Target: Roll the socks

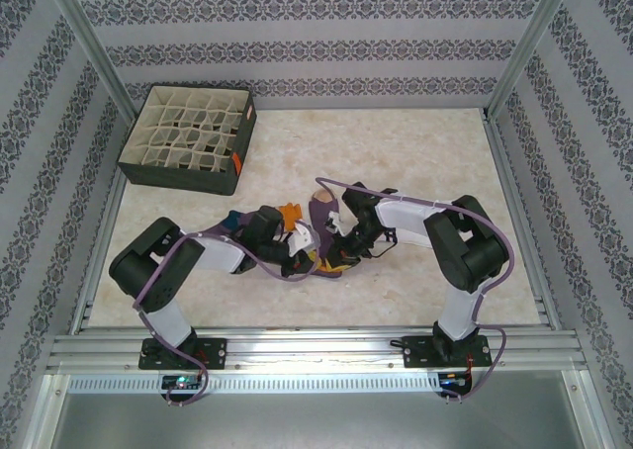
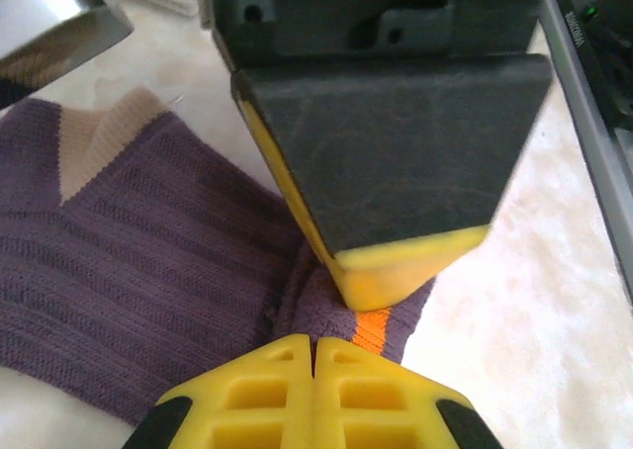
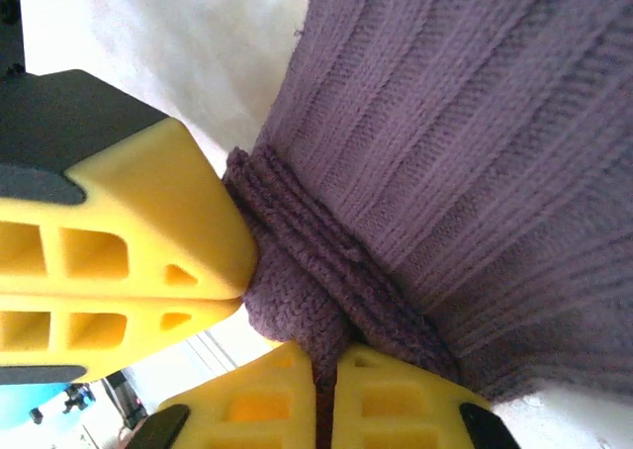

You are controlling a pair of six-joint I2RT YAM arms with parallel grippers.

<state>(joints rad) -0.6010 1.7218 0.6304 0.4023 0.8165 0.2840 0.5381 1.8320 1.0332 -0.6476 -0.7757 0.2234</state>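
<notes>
The purple socks [image 1: 321, 212] lie bunched in the middle of the table, an orange toe [image 1: 289, 212] showing beside them. Both grippers meet over the bunch. My left gripper [image 2: 315, 342] is shut, its tips pressed against a folded purple edge with an orange stripe [image 2: 371, 325]; I see nothing between its jaws. In the right wrist view my right gripper [image 3: 336, 355] pinches a thin fold of the rolled purple sock [image 3: 307, 271]. The left gripper's yellow fingers [image 3: 148, 241] touch that roll from the left. A tan patch [image 2: 99, 137] shows on the flat sock.
A dark box with beige grid dividers [image 1: 188, 137] stands at the back left of the table. Metal frame rails [image 1: 297, 348] run along the near edge, with patterned walls all around. The marble tabletop [image 1: 415, 152] stretches out behind the arms.
</notes>
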